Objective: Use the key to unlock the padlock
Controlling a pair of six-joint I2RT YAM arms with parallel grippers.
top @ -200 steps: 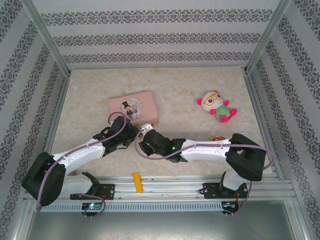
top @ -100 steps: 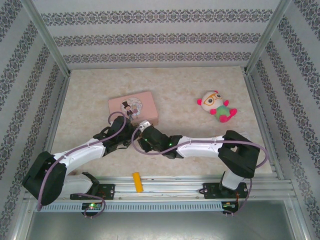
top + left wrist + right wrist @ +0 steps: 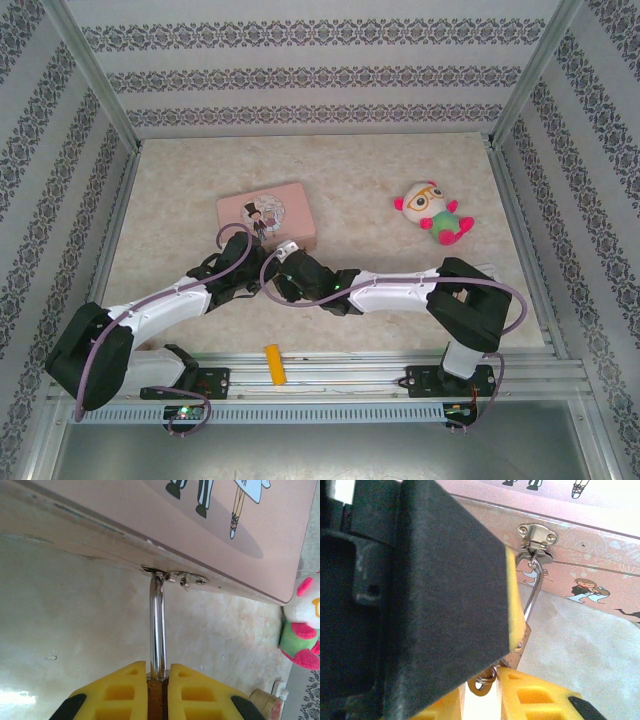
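Note:
The brass padlock (image 3: 157, 700) hangs by its silver shackle (image 3: 158, 625) from the hasp (image 3: 172, 576) of the pink tin (image 3: 262, 212). My left gripper (image 3: 158, 680) is shut on the padlock's body. In the right wrist view the padlock (image 3: 522, 640) shows as a brown edge beside the left gripper's black-and-yellow finger (image 3: 445, 580), its shackle (image 3: 534, 590) running up to the hasp (image 3: 536, 536). Just under the padlock sits the key (image 3: 482, 685), its bow carrying a small split ring. My right gripper (image 3: 481, 692) is closing on it, the bow between the fingers. Both grippers meet at the tin's front (image 3: 275, 258).
A yellow oblong block (image 3: 274, 364) lies on the near rail between the arm bases. A plush toy (image 3: 435, 213) lies at the back right and also peeks into the left wrist view (image 3: 300, 625). Patterned walls enclose the table on three sides.
The right arm has stretched further left, bringing its gripper up against the left gripper at the tin's front. The left arm and the tin have stayed put.

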